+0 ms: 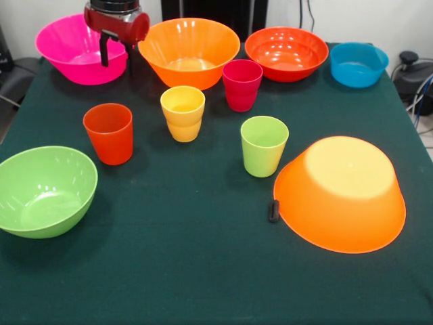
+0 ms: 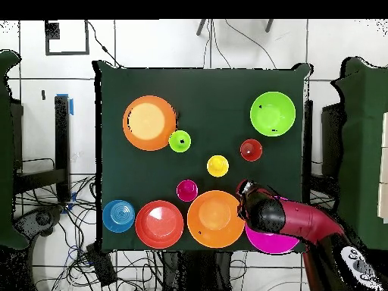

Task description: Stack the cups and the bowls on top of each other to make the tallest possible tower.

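Cups (image 1: 183, 112) and bowls (image 1: 189, 51) sit unstacked across the green surface (image 1: 176, 271), jaws (image 1: 116, 52) apart and empty beside the pink bowl (image 1: 67, 47).

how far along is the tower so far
Nothing is stacked yet. One large orange plastic bowl lies upside down, a possible base. The gripper hangs empty, open, beside the large pink plastic bowl. All four small plastic cups, like the lime green one, stand apart.
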Controlling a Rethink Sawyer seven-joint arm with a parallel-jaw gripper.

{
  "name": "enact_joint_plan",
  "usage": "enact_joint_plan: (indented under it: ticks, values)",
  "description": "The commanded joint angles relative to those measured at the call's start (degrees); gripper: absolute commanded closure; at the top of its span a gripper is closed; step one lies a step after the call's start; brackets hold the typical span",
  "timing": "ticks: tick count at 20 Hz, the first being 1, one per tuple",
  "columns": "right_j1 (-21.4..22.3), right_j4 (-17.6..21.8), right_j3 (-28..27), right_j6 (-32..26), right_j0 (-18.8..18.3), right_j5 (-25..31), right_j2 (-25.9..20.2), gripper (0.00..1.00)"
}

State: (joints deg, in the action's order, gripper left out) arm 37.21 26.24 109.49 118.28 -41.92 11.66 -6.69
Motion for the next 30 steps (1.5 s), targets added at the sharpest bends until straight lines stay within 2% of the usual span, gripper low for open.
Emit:
enact_joint_plan:
  ticks: [1,18,30]
  values:
    - [-1.81,0.69,-4.08,2.88,1.46,-1.76,-2.06,0.00]
    - [-10.83,3.23,-9.24,2.16,0.49,-8.67,-1.73,0.00]
    - [-9.39,2.53,-8.06,1.32,0.00,-7.53,-2.21,0.00]
